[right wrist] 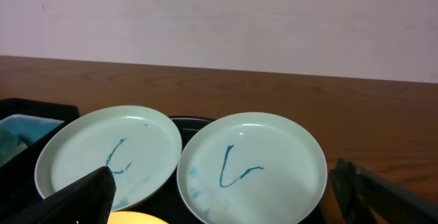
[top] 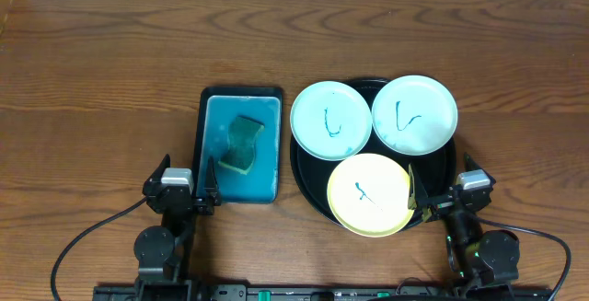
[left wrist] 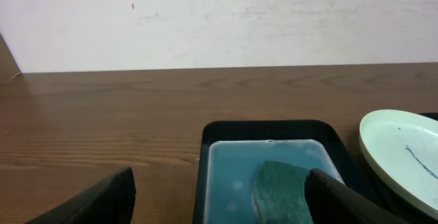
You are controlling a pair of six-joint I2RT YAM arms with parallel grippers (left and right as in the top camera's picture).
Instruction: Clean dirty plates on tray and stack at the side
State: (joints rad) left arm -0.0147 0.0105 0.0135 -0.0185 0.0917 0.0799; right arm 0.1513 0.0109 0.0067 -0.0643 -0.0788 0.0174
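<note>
Gaping wide and empty, left tool (top: 189, 176) faces the sponge (top: 242, 144) in its blue-lined tray (top: 201, 144); right tool (top: 444, 189), likewise, sits just beside the yellow plate (top: 368, 195).

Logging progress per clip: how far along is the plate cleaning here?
Done: nothing. The two mint plates and the yellow plate all sit on the round tray with teal marks, none stacked aside. In hand: nothing; the left gripper and right gripper are open and empty, the sponge lying in the water tray. Left: wiping and stacking every plate.
</note>
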